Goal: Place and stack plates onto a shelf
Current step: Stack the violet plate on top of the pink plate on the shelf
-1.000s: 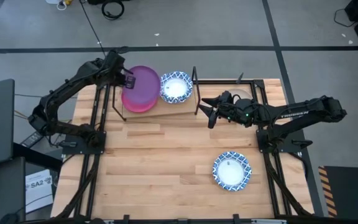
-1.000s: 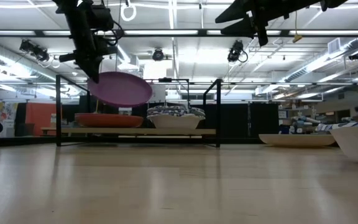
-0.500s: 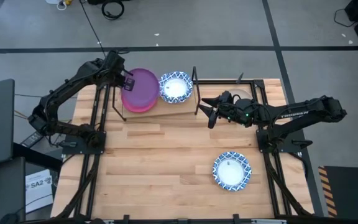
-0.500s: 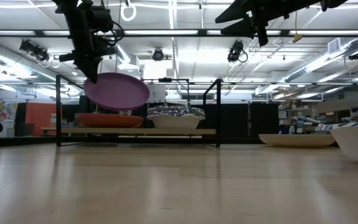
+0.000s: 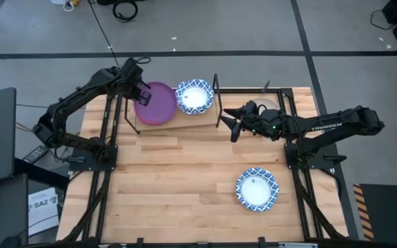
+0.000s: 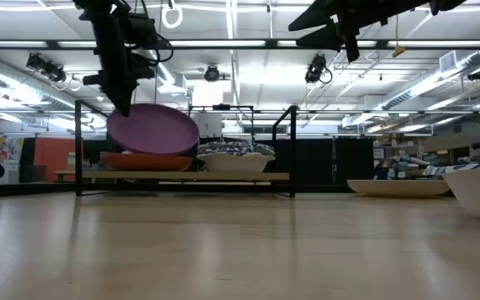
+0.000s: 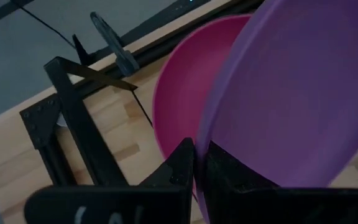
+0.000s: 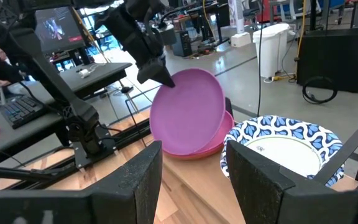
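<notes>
My left gripper point(image 5: 140, 93) is shut on a purple plate point(image 5: 157, 103) over the shelf's point(image 6: 182, 176) left half. The plate hangs tilted just above a pink plate point(image 7: 179, 93) that lies on the shelf board. Beside it on the shelf sits a blue-and-white plate point(image 5: 195, 96). My right gripper point(image 5: 229, 120) hovers open and empty at the shelf's right end, pointing level toward it. Another blue-and-white plate point(image 5: 257, 189) lies on the table near the right front. My left gripper pinches the purple plate's rim point(image 7: 199, 152) at its far-left edge, one finger on the upper face and one on the underside. The fingers slant down from above. The plate hangs tilted below them point(image 6: 152, 132); I cannot tell whether its low edge touches the pink plate.
Black upright posts point(image 5: 216, 86) stand at the shelf's corners. A beige plate point(image 6: 398, 187) lies on the table under my right arm. The middle and left front of the wooden tabletop point(image 5: 178, 179) hold nothing.
My left gripper has rolled its wrist while staying in place. The purple plate has sunk toward the pink plate on the shelf and shifted slightly toward the table's left, still tilted and still held by its rim.
</notes>
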